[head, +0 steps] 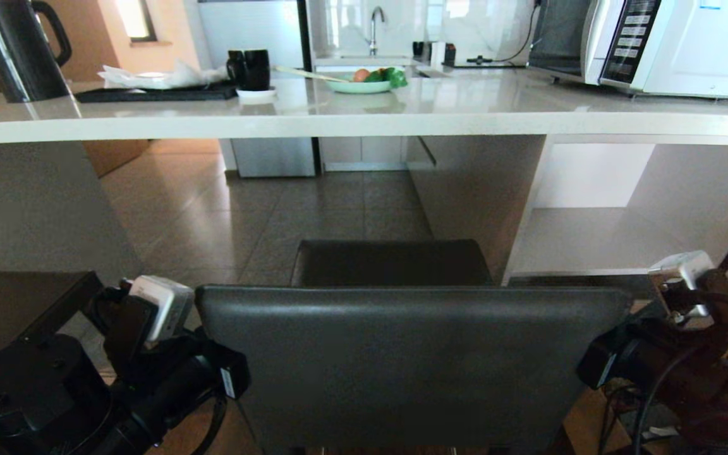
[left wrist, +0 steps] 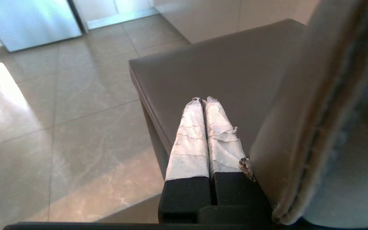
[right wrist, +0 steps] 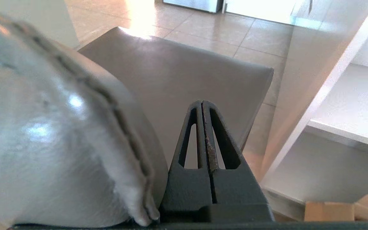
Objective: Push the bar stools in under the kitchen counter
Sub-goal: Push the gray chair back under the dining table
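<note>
One bar stool stands right before me, its dark grey backrest (head: 402, 360) close and its flat seat (head: 389, 262) pointing toward the kitchen counter (head: 364, 117). The seat's front lies short of the counter's edge. My left gripper (left wrist: 204, 99) is shut, empty, and lies along the left end of the backrest (left wrist: 315, 111) above the seat (left wrist: 222, 64). My right gripper (right wrist: 202, 102) is shut and empty too. It rests against the right end of the backrest (right wrist: 59, 127) over the seat (right wrist: 187, 73). In the head view the backrest hides both sets of fingers.
A kettle (head: 16, 50), black mugs (head: 249, 68), a bowl (head: 364, 82) and a microwave (head: 655, 41) stand on the counter. The white shelf unit (head: 591, 240) is close on the right, the slab leg (head: 23, 208) on the left. A dark flat shape (head: 16, 303) at the left edge may be a second stool.
</note>
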Controlling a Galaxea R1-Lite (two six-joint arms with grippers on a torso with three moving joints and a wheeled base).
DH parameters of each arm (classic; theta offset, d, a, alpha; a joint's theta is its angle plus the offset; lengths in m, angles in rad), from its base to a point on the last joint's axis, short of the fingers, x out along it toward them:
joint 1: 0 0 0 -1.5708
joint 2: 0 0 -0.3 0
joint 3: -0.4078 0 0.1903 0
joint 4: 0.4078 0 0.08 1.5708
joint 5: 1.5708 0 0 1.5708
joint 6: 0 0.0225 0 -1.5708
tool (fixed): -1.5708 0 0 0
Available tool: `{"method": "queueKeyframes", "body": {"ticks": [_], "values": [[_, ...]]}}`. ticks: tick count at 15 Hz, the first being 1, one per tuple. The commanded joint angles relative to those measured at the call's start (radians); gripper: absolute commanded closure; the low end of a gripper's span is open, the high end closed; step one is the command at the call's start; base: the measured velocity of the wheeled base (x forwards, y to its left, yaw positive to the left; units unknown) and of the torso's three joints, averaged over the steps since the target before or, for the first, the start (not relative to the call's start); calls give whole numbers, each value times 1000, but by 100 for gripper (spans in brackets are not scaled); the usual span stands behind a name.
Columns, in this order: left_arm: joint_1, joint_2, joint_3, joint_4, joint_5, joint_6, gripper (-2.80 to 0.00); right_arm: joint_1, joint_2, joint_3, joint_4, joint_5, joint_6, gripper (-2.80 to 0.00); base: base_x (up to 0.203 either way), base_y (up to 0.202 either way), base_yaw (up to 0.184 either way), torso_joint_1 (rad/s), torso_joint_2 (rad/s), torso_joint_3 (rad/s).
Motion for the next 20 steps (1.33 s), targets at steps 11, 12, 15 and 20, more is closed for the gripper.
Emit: {"method": "queueKeyframes", "body": {"ticks": [11, 12, 15, 20], "values": [[51, 120, -133, -9, -10, 37, 0, -79, 32, 82, 24, 12, -17, 0, 0, 0, 0, 0, 0, 0], [56, 119, -118, -9, -10, 37, 0, -79, 34, 67, 24, 11, -23, 0, 0, 0, 0, 0, 0, 0], [60, 115, -48, -9, -11, 30, 0, -80, 51, -10, 24, 6, -25, 0, 0, 0, 0, 0, 0, 0], [57, 114, -15, -9, -14, 30, 0, -78, 148, -126, 24, 0, -28, 0, 0, 0, 0, 0, 0, 0]]}}
